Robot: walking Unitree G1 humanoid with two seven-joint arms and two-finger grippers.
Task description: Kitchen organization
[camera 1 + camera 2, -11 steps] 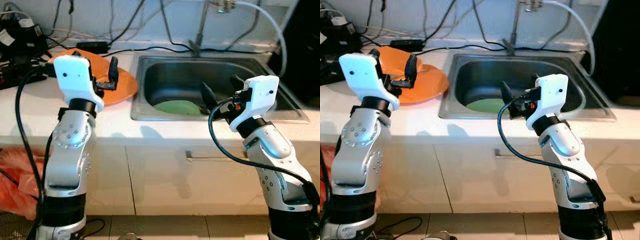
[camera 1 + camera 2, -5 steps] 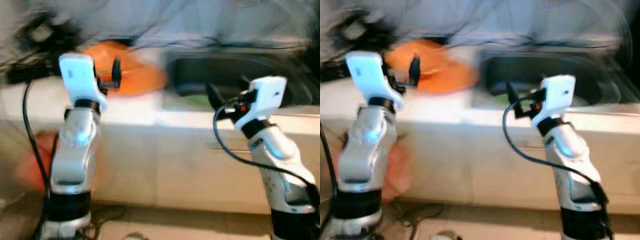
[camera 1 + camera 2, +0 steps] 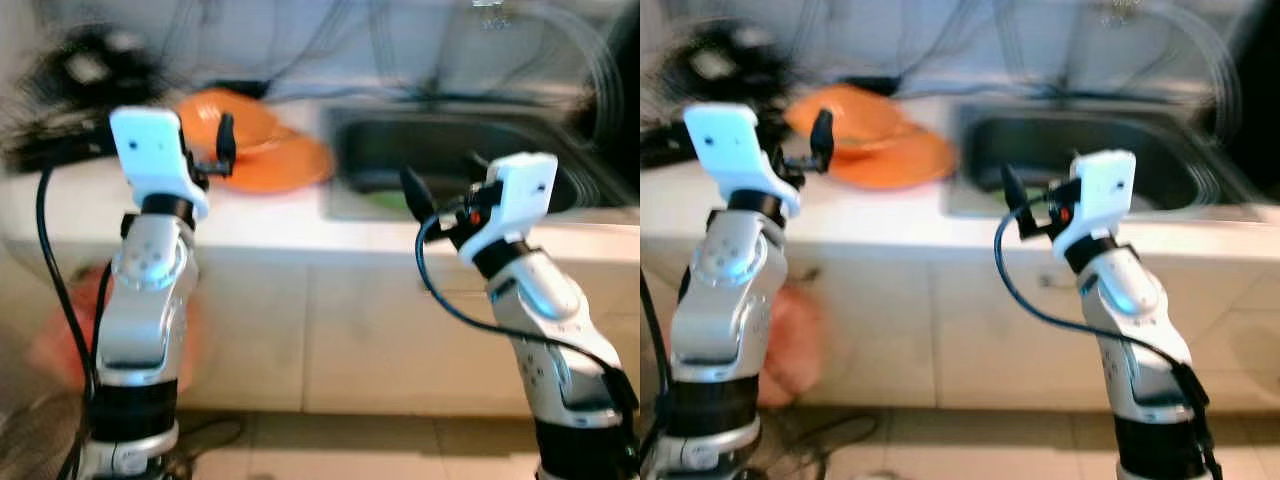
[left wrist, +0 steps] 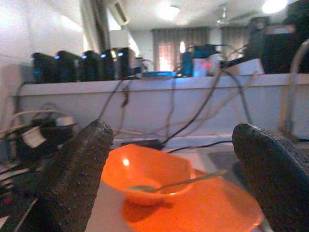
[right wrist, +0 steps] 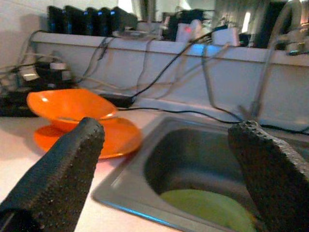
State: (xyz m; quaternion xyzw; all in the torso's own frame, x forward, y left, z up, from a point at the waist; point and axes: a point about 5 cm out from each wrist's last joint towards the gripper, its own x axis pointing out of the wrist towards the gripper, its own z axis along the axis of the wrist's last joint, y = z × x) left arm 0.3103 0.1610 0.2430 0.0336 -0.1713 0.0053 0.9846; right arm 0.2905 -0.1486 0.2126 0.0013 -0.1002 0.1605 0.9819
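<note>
1. Against the view of a second ago, the whole scene has slid and blurred: the counter sits higher and the steel sink basin (image 3: 470, 160) further right. That is the camera moving with the robot, not the dishes; I judge it is still lining itself up with the counter, no dish yet handled.
2. The orange plastic bowl (image 4: 147, 174), a thin metal spoon (image 4: 178, 182) lying in it, rests on the flat orange plate (image 4: 203, 210) on the white countertop (image 3: 260, 215), left of the sink.
3. A pale green plate (image 5: 207, 208) lies on the sink floor.
4. The left gripper (image 3: 205, 160) is raised at counter height, pointing at the orange dishes, fingers spread and empty.
5. The right gripper (image 3: 440, 190) is raised before the sink front, fingers spread wide, holding nothing
</note>
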